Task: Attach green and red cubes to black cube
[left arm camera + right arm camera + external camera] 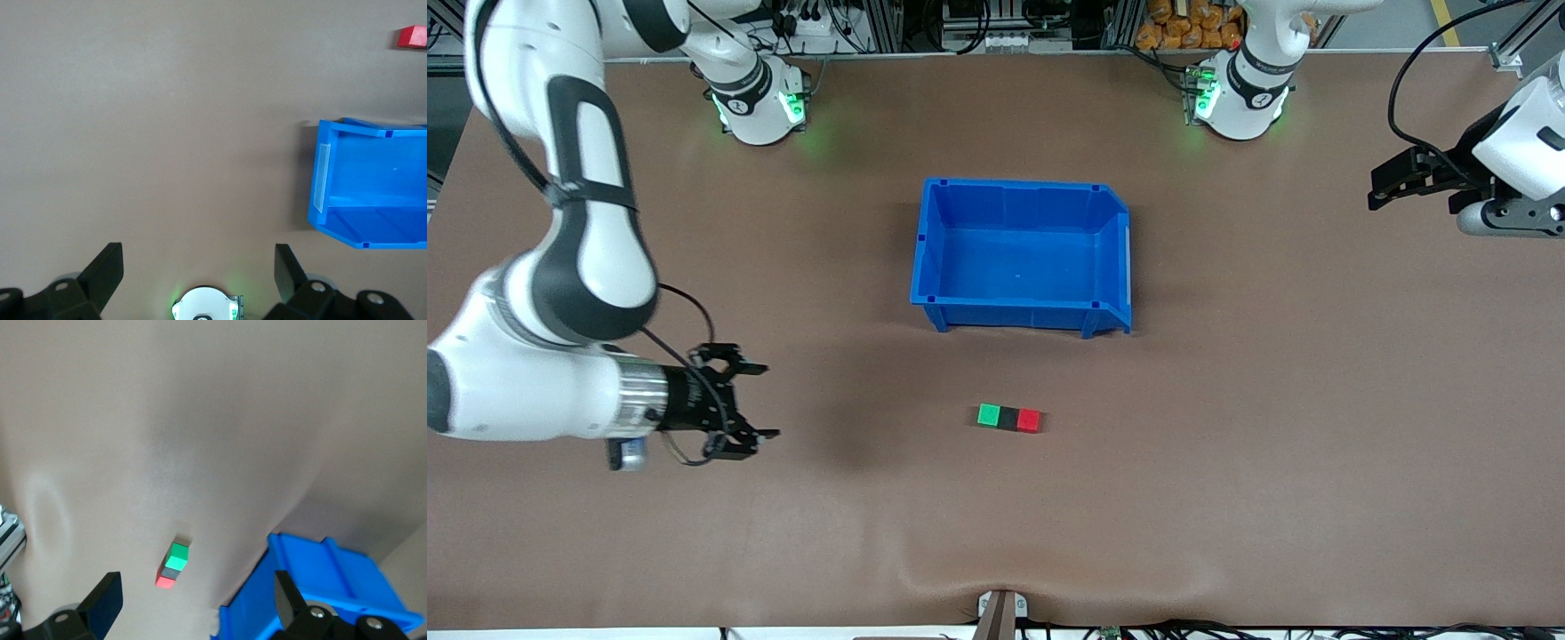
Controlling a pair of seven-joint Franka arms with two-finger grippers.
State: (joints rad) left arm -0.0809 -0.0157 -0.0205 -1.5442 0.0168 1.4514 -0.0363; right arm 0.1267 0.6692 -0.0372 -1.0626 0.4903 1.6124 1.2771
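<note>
brown matting covers the table [1227,498] from end to end, with a blue bin [1021,258] sitting empty near its middle. nearer the front camera than the bin, the three small cubes lie in one short row: the green cube [989,414] toward the right arm's end, the black cube [1008,418] in the middle, the red cube [1029,420] toward the left arm's end, each touching its neighbour as far as the front view shows. the right wrist view shows the same joined strip. the right tool [738,402] hangs over bare table toward the right arm's end, well apart from the cubes, its fingers spread wide and holding nothing. the left tool [1392,182] waits over the table's edge at the left arm's end, also wide and empty. judging from this, both cubes are already attached and the task looks finished, with nothing plainly left to do.
</note>
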